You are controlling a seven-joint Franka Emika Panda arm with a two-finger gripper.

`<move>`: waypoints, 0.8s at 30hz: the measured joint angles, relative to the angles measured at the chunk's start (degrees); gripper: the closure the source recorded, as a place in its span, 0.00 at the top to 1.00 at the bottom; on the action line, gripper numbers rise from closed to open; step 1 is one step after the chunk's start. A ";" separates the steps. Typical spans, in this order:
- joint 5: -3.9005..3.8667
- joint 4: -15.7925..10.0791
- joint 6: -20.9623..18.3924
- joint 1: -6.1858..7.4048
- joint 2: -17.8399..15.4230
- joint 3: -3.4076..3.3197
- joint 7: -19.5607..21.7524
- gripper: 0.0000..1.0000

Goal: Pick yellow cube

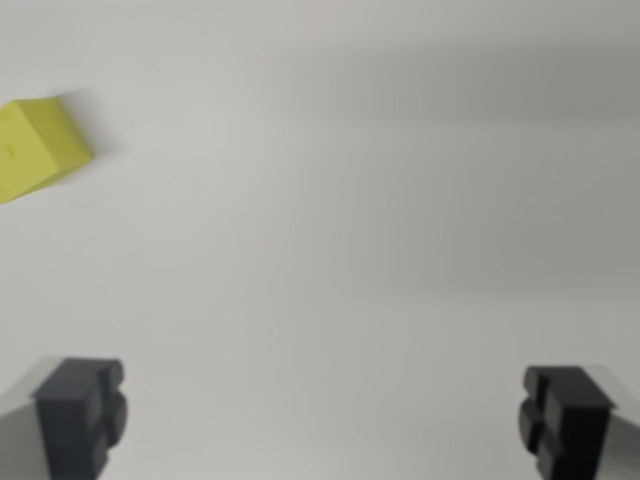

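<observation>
Claw (325,420) released, jaws spread wide, dark fingertips (82,412) poking in at 7 and 5 o'clock of the wrist view, nothing between them. Yellow cube (35,148) at about 10 o'clock, cut by the frame edge, resting on the pale grey tabletop (350,230), well apart from both fingertips. Slightly blurred.

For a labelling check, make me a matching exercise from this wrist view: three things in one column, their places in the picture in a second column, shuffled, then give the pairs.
Things:
1. yellow cube
2. dark finger
3. other dark finger

Places:
A. lower corner at the wrist view's right
B. upper part of the wrist view's left edge, partly cut off
C. lower corner at the wrist view's left

Pairs: 1-B, 2-C, 3-A
</observation>
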 joint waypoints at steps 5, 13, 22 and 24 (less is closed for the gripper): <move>-0.02 -0.74 1.66 1.17 0.89 0.00 -0.23 1.00; -0.07 -1.67 4.24 3.05 2.52 0.00 -0.60 1.00; -0.12 -2.32 7.04 5.13 4.62 0.00 -1.02 1.00; -0.13 -2.42 7.64 5.59 5.13 0.00 -1.12 1.00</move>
